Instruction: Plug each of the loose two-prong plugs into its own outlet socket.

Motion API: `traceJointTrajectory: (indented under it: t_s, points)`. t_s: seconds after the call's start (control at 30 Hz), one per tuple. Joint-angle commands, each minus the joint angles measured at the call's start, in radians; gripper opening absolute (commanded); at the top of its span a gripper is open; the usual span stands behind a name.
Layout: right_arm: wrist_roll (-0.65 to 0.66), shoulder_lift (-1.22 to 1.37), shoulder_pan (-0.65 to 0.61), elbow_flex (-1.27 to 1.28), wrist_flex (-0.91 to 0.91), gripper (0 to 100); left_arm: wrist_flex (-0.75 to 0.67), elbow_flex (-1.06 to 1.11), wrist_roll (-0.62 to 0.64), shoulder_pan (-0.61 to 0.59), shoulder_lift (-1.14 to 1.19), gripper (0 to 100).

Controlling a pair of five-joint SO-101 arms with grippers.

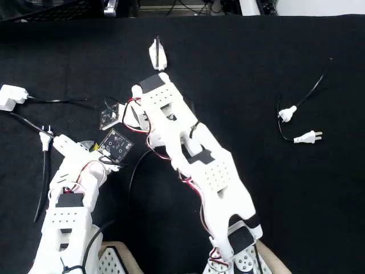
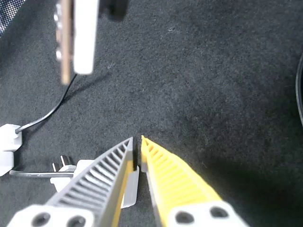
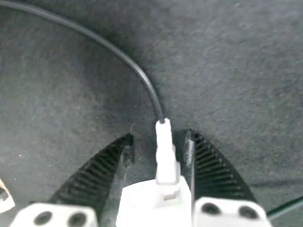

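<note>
— What sits closest under the left wrist camera?

— The left gripper (image 2: pixel 138 138). Its grey finger (image 2: pixel 102 175) and yellow finger (image 2: pixel 175 182) are drawn together, a hairline slit between the tips, low over the black cloth (image 2: pixel 218 94).

— And the plug?

— The plug (image 2: pixel 75 168) lies flat on the cloth just beside the grey finger and partly under it. Its two prongs (image 2: pixel 60 163) point away from the gripper. Whether the finger touches it, I cannot tell.

— Anything past it?

— A white outlet (image 2: pixel 8 142), near the prongs but apart from them, with a black lead (image 2: pixel 47 111) running off from it.

— Now the right side.

— The right gripper (image 3: pixel 158 136) is partly spread, its black fingers (image 3: pixel 102 165) on either side of a white connector (image 3: pixel 165 156). The connector's wide body lies in the gap between them but is not yet gripped, and its slim neck stands free of both. A black cord (image 3: pixel 118 54) leaves the neck and curves off across the cloth. Plug or socket, I cannot say.

— Where is that from above?

— The right arm (image 1: pixel 211 171) stretches up the middle of the cloth toward the far side, with the connector at its tip. The left arm (image 1: pixel 68 211) is at the near left, its gripper by the plug. Well off to the right lie a second plug (image 1: pixel 287 113) and a third plug (image 1: pixel 308 137), near each other.
</note>
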Motion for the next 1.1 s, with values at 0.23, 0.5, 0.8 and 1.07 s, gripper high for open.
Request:
traceJointTrajectory:
  t_s: [0.23, 0.5, 0.8, 1.07]
  points:
    - [0.005, 0.050, -0.009, -0.117, 0.020, 4.7, -0.023, -0.005, 0.009, -0.008, -0.014, 5]
    - [0.005, 0.048, -0.008, -0.143, 0.023, 1.2, -0.098, 0.030, 0.012, -0.008, -0.014, 5]
    - [-0.037, -0.010, 0.020, -0.147, 0.025, 1.2, -0.112, 0.035, 0.012, -0.008, -0.014, 5]
    - [-0.055, -0.163, 0.087, -0.038, 0.026, 1.2, -0.114, 0.035, 0.012, -0.008, -0.014, 5]
